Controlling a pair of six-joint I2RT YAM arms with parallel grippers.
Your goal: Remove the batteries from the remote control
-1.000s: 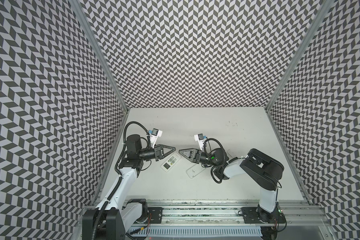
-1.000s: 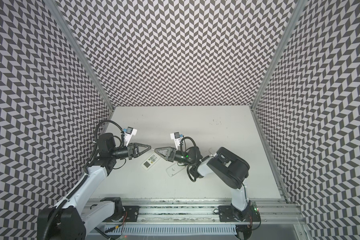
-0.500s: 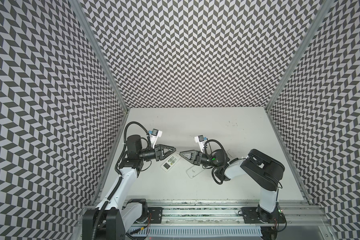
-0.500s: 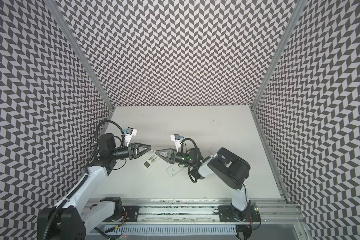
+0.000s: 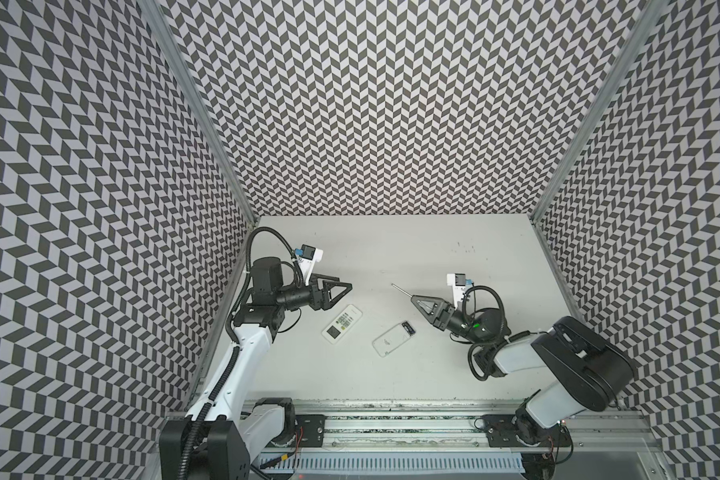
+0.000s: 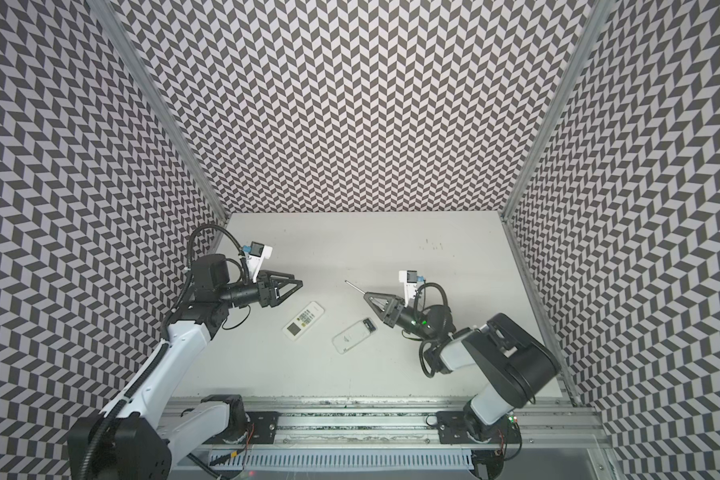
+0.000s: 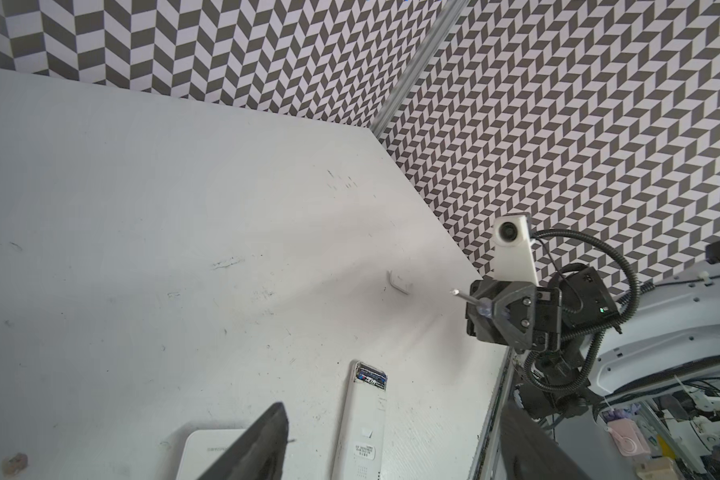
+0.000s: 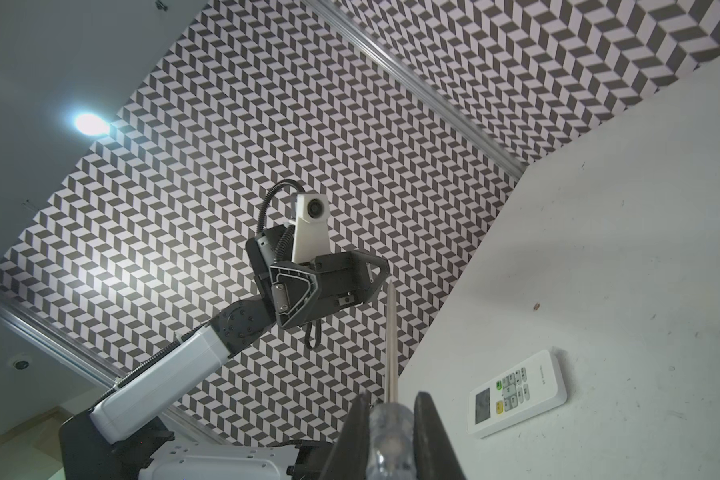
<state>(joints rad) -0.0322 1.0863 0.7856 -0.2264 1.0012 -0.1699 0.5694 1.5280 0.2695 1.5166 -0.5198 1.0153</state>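
Foreground: the face-down remote (image 5: 391,340) lay with its compartment uncovered, the batteries (image 7: 373,377) seated at its far end. Just beside it lay a second remote (image 5: 341,329), buttons up. Beyond, the right gripper (image 5: 415,300) was clamped on the screwdriver (image 5: 400,290), its tip raised off the table (image 5: 433,249); the left gripper (image 5: 341,292) hung spread wide and empty. Good practice would be to lower the tip beside one battery end and lever gently, with the left jaws pinning the casing.

Chevron-patterned walls (image 5: 391,104), white tabletop (image 5: 433,249), ceiling light (image 8: 88,124)
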